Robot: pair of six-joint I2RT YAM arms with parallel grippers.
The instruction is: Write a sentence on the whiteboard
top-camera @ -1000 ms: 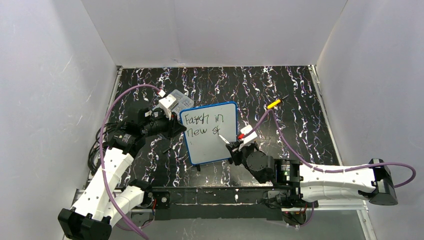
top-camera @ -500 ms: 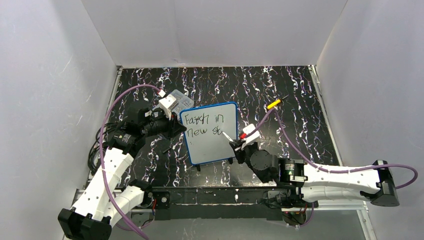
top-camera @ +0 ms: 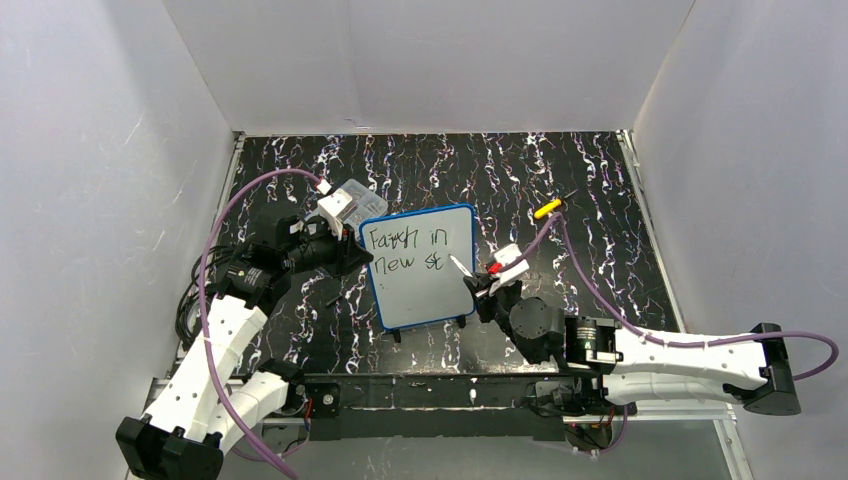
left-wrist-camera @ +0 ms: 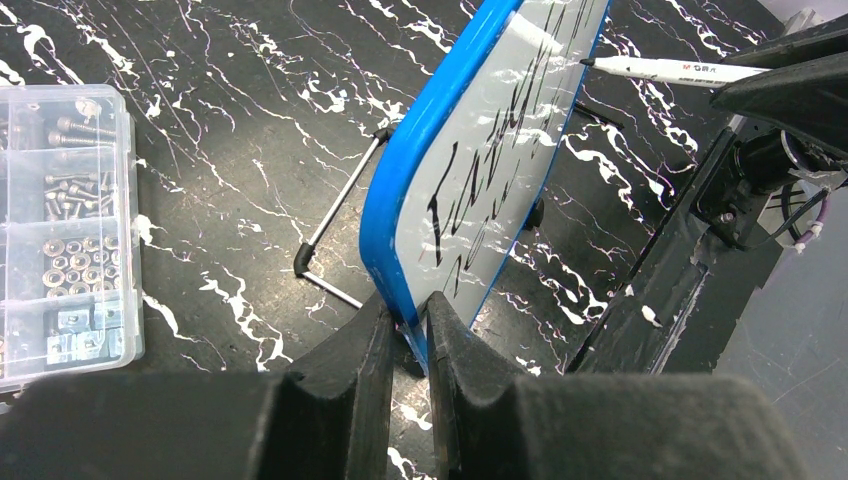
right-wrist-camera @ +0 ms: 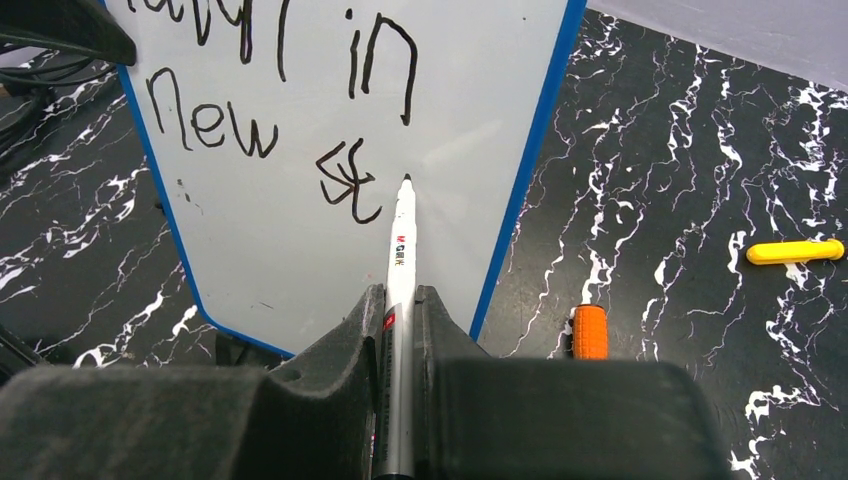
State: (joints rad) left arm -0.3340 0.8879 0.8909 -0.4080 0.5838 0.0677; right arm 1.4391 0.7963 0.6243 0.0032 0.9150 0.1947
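Note:
The blue-framed whiteboard (top-camera: 420,290) stands tilted on the black marbled table. The sentence (top-camera: 405,250) on it is black handwriting in two lines, the upper ending in "in", the lower reading "New" and a short scrawl (right-wrist-camera: 345,180). My left gripper (left-wrist-camera: 408,315) is shut on the board's blue edge (left-wrist-camera: 400,200) at the left side. A white marker (right-wrist-camera: 399,255) sticks out of my right gripper (right-wrist-camera: 400,300), which is shut on it. The marker's black tip sits just right of the scrawl; contact with the board cannot be told.
A clear compartment box (top-camera: 345,203) of screws and nuts lies behind the left gripper. A yellow piece (top-camera: 547,209) and an orange cylinder (right-wrist-camera: 590,332) lie right of the board. A wire stand (left-wrist-camera: 335,235) rests by the board's back. Purple cables arc over both arms.
My right gripper has carried the marker to the right and a little farther away along the second line, and new strokes appeared after "New". The left arm and board stayed still.

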